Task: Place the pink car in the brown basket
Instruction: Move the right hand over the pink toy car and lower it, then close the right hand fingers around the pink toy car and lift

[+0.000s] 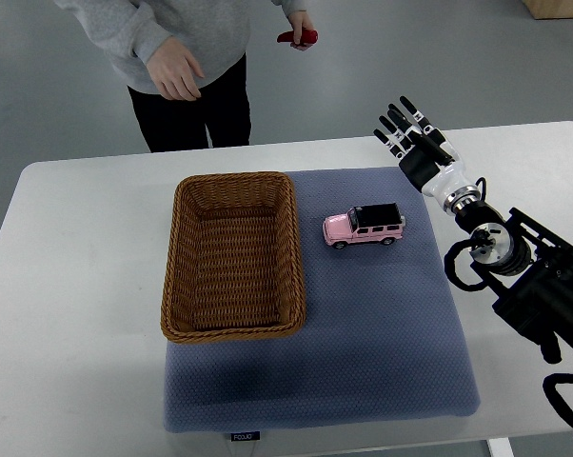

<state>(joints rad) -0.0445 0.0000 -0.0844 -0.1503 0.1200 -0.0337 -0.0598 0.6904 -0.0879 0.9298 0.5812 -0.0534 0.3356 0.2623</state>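
Observation:
A pink toy car (364,227) with a black roof stands on the blue-grey mat (382,324), just right of the brown wicker basket (232,255). The basket is empty. My right hand (411,133) is open, fingers spread, above the mat's far right corner, up and to the right of the car and apart from it. Its arm (515,267) comes in from the right edge. My left arm does not show.
A person in a grey sweater stands behind the white table (77,286), one hand (177,71) hanging free, the other holding a red object (297,37). The mat lies across the table's middle and reaches its near edge.

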